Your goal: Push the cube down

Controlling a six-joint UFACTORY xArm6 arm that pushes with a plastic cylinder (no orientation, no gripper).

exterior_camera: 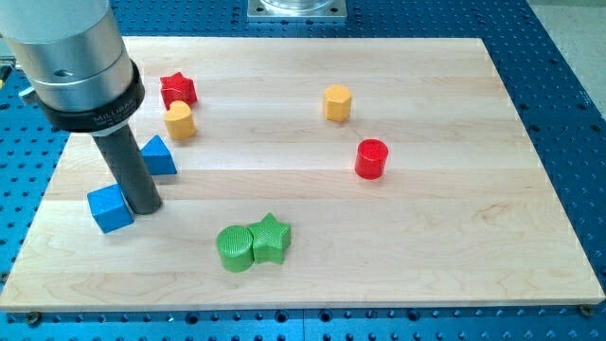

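Closest to the view's bottom sit a green cylinder (235, 248) and a green star (271, 237), pressed right up against each other, cylinder on the view's left.

Just above and to the left is the blue cube (110, 208), the one that matters here. It's a small, bright blue block with a lighter top face and darker sides, turned a bit so one corner points toward the view's bottom. It sits near the left edge of the wooden board (454, 237), on the lower part. The rod's tip (145, 208) is planted right beside it on the view's right, touching or as good as touching, hard to call. No jaws on this thing at all, just a plain dark rod, so nothing to say about open or closed.

Right behind the rod is a blue triangular block (158, 156), partly hidden by it. Further up there's a yellow heart-shaped block (179, 120) with a red star (177, 89) just behind it, nearly touching.

Over on the right half, well apart from everything else, a red cylinder (371, 158) and, further back, a yellow hexagonal block (337, 102).

There's white lettering on the black collar (90, 104) of the arm's big grey housing, but it's too small to read properly.
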